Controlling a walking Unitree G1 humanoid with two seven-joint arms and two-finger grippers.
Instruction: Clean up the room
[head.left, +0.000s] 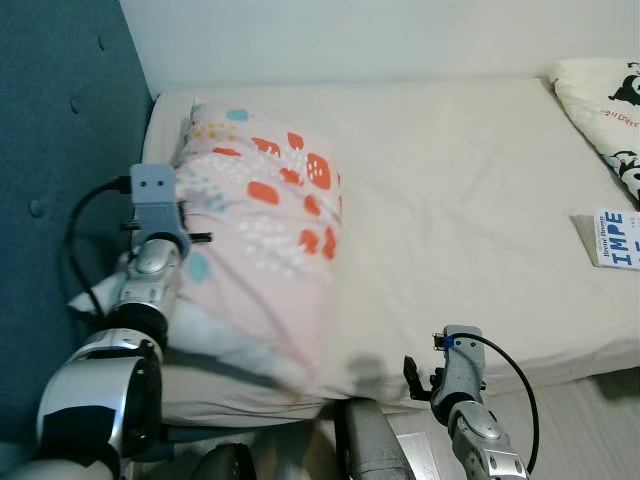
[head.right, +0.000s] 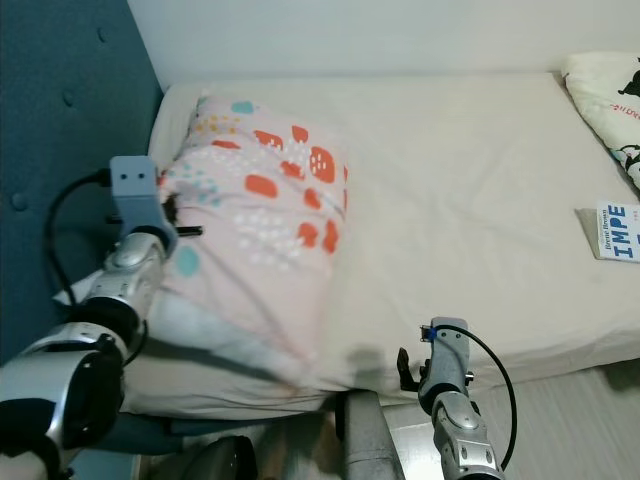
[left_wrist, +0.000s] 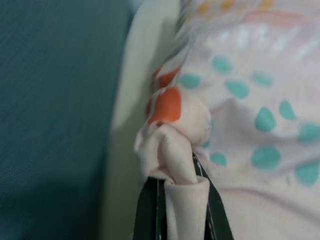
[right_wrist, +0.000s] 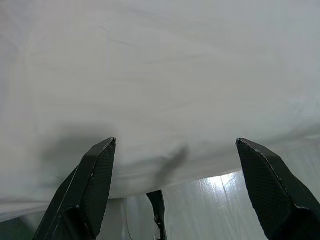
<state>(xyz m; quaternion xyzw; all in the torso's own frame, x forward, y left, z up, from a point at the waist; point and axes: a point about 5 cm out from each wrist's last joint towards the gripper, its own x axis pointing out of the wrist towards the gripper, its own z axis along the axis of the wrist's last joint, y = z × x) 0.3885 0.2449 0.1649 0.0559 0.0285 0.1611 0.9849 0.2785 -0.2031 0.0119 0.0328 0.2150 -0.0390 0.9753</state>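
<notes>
Presumably mid-way through setting the pillow at the bed's head end, against the blue headboard. Best done by carrying the held corner toward the head-end corner by the wall, keeping the pull slow so the thin fabric does not slip free, and lowering until the pillow lies flat before letting go. Worth watching the near edge, where the pillow's lower part droops over the side of the bed. Left gripper: nearly closed, pinching a bunched fold of the pillowcase between its fingers, at the pillow's edge nearest the headboard; from the head views, arm reaching up along the headboard side. Right gripper: spread wide, holding nothing, hovering just off the near edge of the bed over the sheet's overhang, with pale floor below. Pillow lying tilted at the head end, pink with orange, teal and white spots. Farther down the bed, a book near the foot-end edge, well apart from the pillow, and a panda-print quilt at the far foot-end corner, likely next for tidying.
</notes>
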